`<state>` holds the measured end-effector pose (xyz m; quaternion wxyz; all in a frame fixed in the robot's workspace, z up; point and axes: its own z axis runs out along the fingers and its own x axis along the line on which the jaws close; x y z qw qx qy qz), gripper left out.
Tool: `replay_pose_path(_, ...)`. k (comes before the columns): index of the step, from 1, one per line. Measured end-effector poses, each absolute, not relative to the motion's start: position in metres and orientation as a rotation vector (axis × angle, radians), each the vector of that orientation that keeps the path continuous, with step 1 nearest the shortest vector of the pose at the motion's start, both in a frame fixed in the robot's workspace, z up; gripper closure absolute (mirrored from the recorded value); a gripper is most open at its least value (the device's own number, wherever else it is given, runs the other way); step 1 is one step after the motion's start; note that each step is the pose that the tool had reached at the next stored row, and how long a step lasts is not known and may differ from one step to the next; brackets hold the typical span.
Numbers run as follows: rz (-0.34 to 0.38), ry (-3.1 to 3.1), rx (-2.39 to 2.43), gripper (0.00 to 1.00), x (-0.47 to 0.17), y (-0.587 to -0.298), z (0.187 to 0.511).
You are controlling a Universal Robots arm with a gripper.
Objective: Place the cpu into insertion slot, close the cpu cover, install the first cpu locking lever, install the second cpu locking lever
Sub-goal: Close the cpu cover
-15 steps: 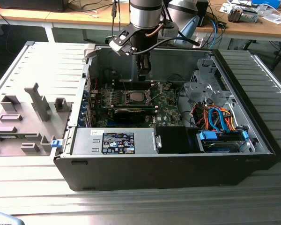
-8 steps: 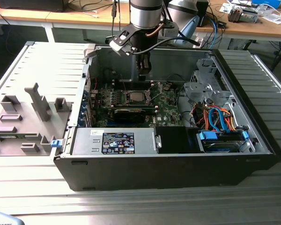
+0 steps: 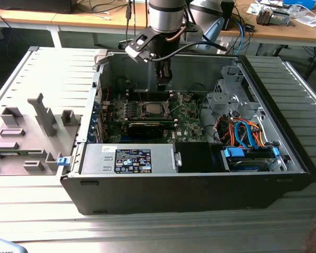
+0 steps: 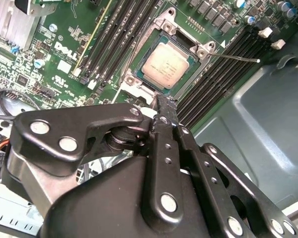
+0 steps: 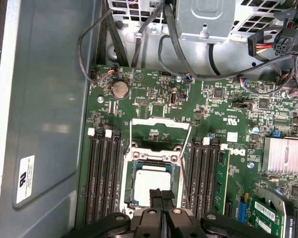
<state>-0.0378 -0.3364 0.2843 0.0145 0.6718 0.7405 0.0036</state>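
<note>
**One chip seated, cover lying open**

Gripper (image 3: 163, 81) hangs inside the open computer case (image 3: 200, 195), over the green circuit board (image 5: 223, 106). In both wrist views its two fingers are pressed together with nothing between them.

The cpu (image 4: 166, 63) lies flat in the insertion slot (image 4: 201, 49), dull metal face up, edges parallel to the silvery rim. The fingertips (image 5: 161, 197) hover well above the chip. They do not touch it.

The cpu cover (image 5: 161, 124) is flipped back on the far side of the socket, with board components showing through its window. A thin locking lever (image 4: 233, 57) stands free, out to one side of the socket and not hooked down.

Risks, as judged from this:
- Lowering the fingertips onto the chip could nudge it askew in the socket and harm the contacts beneath.
- If the chip were shifted, the cover frame could come down on a raised corner and bind.
- The lever is a slim wire, so a blunt closed fingertip could slide off it and strike the memory slots (image 5: 102, 178) alongside.
</note>
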Motion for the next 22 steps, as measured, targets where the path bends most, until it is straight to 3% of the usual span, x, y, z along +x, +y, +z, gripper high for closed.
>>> replay_pose_path(22,0.011,2.305,2.091,0.89,-0.026,-0.336,0.284)
